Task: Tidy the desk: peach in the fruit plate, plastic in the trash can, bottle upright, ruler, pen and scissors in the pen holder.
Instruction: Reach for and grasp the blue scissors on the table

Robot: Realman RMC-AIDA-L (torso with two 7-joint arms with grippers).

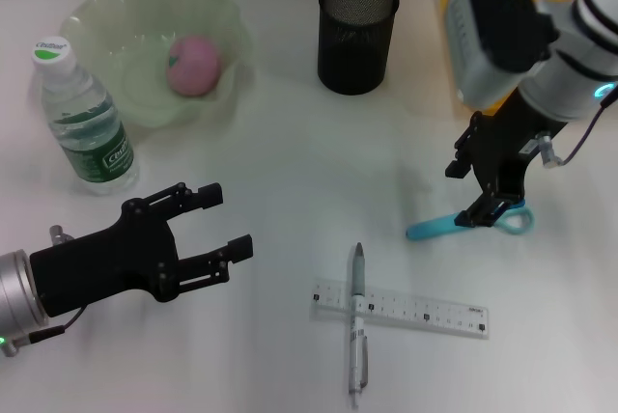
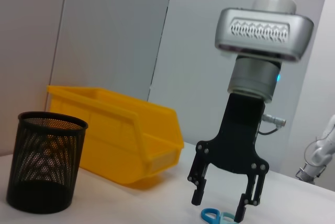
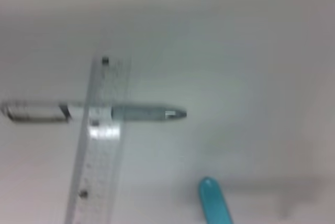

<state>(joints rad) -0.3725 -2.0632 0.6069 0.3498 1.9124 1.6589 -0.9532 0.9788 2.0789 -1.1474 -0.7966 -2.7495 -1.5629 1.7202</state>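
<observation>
The right end effector [image 1: 490, 203] hung fingers-down over the handle end of the blue scissors [image 1: 463, 223] near the worktop's right edge, its fingers spread and straddling the handles without yet pinching them. The left end effector [image 1: 198, 230] hovered spread and empty above the front-left part of the worktop.

The peach [image 1: 195, 65] already sat in the fruit plate [image 1: 106, 22] at the back-left corner, and the bottle [image 1: 82, 116] stood upright just beside it. The pen [image 1: 356, 326] lay crossed with the clear ruler [image 1: 401, 308] near the front edge, and the mesh pen holder [image 1: 358, 33] stood at the back centre, with a yellow bin [image 2: 112, 132] beside it.

The risk seemed to lie in the grasp: the scissors lay flat, so a closing pinch might slide off the thin handles or push them sideways. A hold at one end could also let the blades swing and miss the holder's mouth.
</observation>
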